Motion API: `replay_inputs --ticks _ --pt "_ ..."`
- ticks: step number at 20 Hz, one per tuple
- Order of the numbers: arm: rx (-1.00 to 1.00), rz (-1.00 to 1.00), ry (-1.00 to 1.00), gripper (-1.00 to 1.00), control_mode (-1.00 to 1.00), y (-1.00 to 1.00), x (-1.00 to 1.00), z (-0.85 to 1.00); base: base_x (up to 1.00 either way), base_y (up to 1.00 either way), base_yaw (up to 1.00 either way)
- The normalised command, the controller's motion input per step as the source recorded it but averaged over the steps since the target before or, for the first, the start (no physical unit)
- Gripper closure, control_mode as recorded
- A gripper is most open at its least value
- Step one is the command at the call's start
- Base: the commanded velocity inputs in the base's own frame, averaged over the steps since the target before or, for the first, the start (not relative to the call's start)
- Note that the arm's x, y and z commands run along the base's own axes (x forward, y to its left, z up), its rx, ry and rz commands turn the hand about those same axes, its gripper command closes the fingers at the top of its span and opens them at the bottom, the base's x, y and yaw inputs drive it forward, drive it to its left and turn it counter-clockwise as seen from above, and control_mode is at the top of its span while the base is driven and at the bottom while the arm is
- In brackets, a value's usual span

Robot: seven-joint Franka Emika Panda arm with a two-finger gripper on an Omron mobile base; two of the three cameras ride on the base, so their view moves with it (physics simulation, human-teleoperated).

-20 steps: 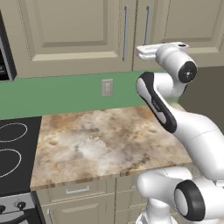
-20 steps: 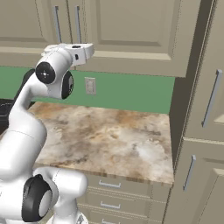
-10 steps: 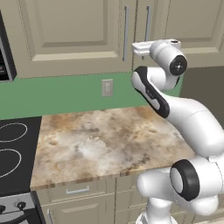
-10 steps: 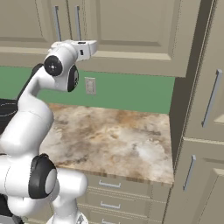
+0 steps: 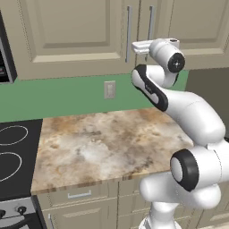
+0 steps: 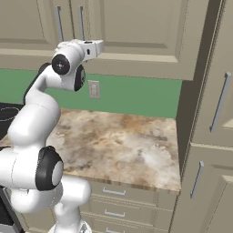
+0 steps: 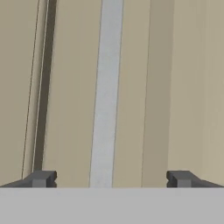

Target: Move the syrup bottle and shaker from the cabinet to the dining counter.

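The cabinet [image 5: 76, 36] spanned the wall above the table [image 5: 107, 143], with both panelled doors shut, so the syrup bottle and the shaker could not be seen. Two vertical silver bar handles stood side by side at the meeting edges of the doors. A green wall strip with a beige outlet plate [image 5: 109, 89] ran between the cabinet and the table. A black cooktop [image 5: 15, 156] adjoined the left end of the marbled top. A tall beige cabinet [image 6: 214, 113] stood at the right end.

The arm [image 5: 188, 112] rose from the base, folded back at the elbow and reached upward to the level of the upper cabinet doors. The wrist was turned so that the hand lay horizontal and pointed at the door fronts.

The tool [image 5: 136, 46] was positioned just before the right-hand handle [image 7: 106, 92]. In the hand view, the fingertips [image 7: 41, 178] stood far apart, one on each side of the handle. The jaws were fully spread and held nothing. Contact with the handle could not be determined.
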Motion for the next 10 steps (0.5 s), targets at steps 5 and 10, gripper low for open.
replay_inputs --ticks 5,10 --pt "0.00 0.00 0.01 -1.00 -1.00 0.00 0.27 -0.01 0.00 0.00 0.00" --pt "0.00 0.00 0.01 -1.00 -1.00 0.00 0.37 -0.06 0.00 0.00 0.00"
